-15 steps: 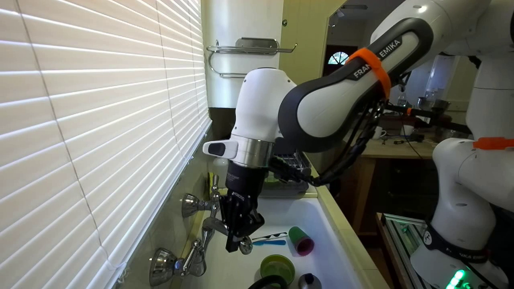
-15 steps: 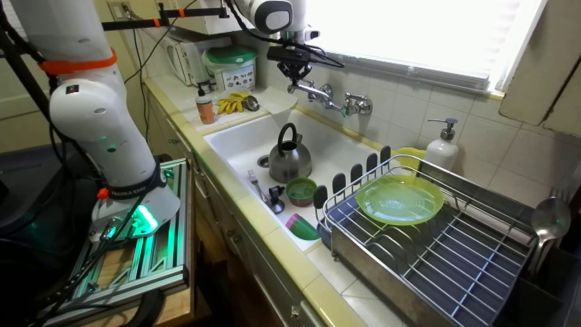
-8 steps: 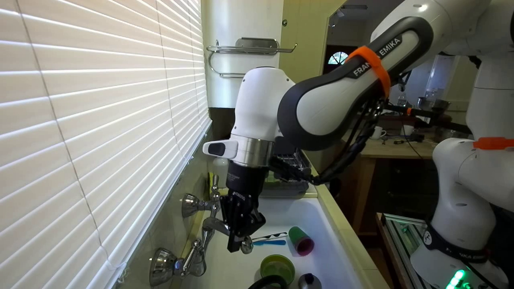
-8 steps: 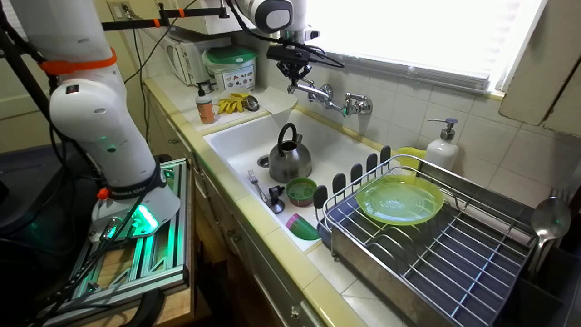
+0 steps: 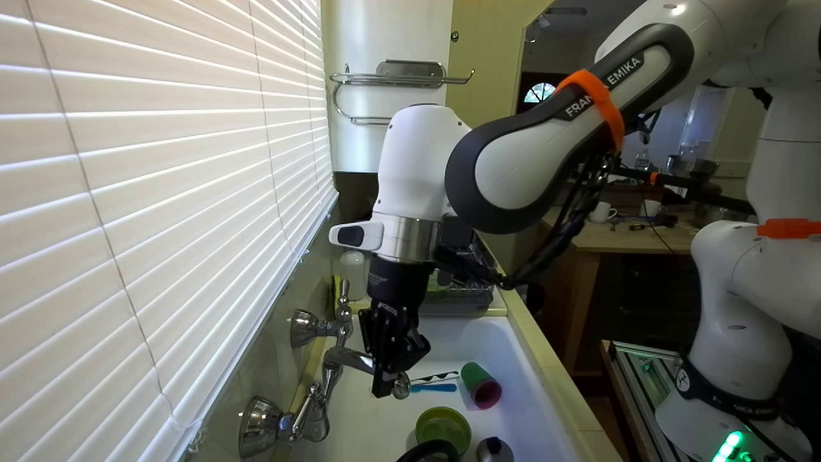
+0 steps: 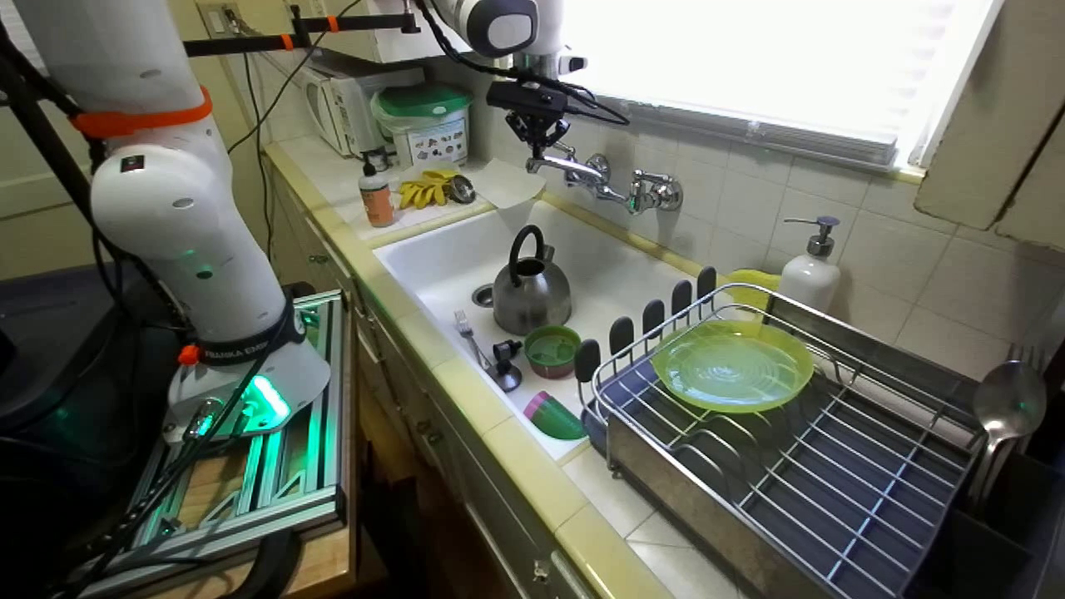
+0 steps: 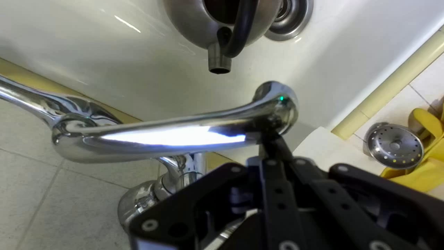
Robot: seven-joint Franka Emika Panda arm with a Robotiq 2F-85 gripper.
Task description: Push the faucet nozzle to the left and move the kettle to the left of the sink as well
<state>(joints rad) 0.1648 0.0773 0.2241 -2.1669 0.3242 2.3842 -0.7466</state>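
The faucet nozzle is a shiny silver spout reaching out over the sink; it shows in both exterior views. My gripper is shut, its fingertips against the side of the nozzle near its free end. In an exterior view the gripper points down beside the nozzle tip. The silver kettle with its black handle stands upright in the sink next to the drain. Its spout and body show in the wrist view, below and apart from the gripper.
In the sink lie a green bowl, a green and pink cup, a fork and a small black-grey item. A dish rack stands at one end. A soap bottle, yellow gloves and a strainer stand at the other.
My gripper and the nozzle tip have shifted slightly together, away from the wall and window. The kettle and other things have not moved.
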